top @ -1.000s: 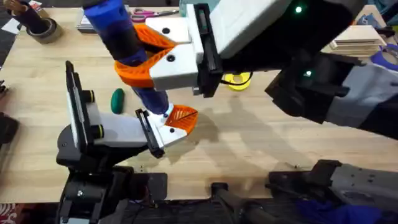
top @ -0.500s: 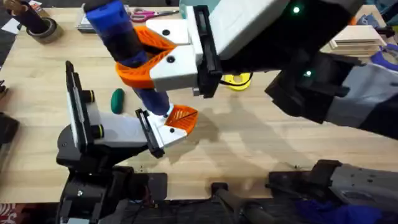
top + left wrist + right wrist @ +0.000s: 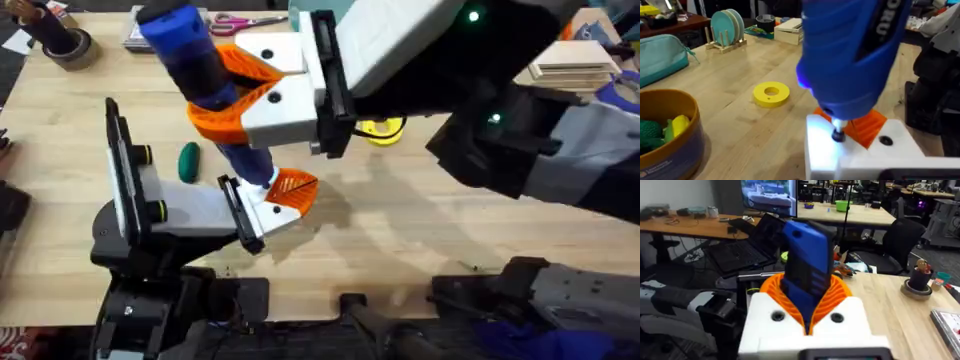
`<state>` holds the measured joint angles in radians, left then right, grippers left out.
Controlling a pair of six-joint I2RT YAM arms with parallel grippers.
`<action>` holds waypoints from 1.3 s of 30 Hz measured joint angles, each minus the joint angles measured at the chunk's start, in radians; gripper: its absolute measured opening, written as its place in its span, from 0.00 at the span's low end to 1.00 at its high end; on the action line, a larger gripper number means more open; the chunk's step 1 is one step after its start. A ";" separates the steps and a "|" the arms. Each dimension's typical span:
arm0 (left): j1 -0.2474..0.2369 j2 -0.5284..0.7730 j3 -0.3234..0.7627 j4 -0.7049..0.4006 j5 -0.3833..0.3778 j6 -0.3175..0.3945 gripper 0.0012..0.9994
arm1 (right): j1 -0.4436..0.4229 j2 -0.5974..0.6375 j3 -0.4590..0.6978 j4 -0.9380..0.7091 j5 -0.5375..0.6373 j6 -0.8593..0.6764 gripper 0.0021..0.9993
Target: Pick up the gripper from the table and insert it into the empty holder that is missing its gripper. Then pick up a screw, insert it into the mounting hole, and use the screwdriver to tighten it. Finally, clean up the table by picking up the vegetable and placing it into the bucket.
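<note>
Right gripper [image 3: 232, 92] hung over the table's middle, its orange ribbed fingers [image 3: 840, 294] clamped around the blue screwdriver [image 3: 190, 55], which stood upright between them. Metal tip [image 3: 838, 134] pointed down onto the white holder [image 3: 268, 212] of the left gripper, held above the table (a lit spot showed on the white plastic around the tip). The small orange gripper [image 3: 294, 187] sat in the holder, just beside the tip. Left gripper's own fingers were shut. Dark green vegetable [image 3: 188, 161] lay on the bare wood near the holder arm. Flat yellow ring [image 3: 771, 93] lay further off.
</note>
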<state>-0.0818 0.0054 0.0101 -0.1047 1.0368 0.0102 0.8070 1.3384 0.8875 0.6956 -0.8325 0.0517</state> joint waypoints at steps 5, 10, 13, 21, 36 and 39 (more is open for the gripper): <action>0.000 0.000 0.000 0.000 0.000 0.000 0.01 | 0.000 0.000 0.000 0.000 0.000 0.000 0.02; 0.000 0.000 0.000 0.000 0.000 0.000 0.01 | 0.000 0.000 0.000 -0.002 0.000 0.000 0.02; 0.000 0.000 0.000 0.000 0.000 0.000 0.01 | 0.000 0.000 0.000 -0.014 0.000 0.000 0.02; 0.000 0.000 0.000 0.000 0.007 0.000 0.01 | 0.000 0.000 0.000 -0.017 -0.007 -0.005 0.02; 0.000 0.000 0.000 -0.002 0.011 -0.001 0.01 | 0.000 0.000 0.000 -0.028 -0.012 -0.023 0.02; 0.000 0.000 0.000 -0.002 0.012 -0.001 0.01 | 0.000 0.000 0.000 -0.028 -0.011 -0.023 0.02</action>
<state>-0.0818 0.0053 0.0101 -0.1062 1.0486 0.0090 0.8070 1.3384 0.8875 0.6674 -0.8436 0.0284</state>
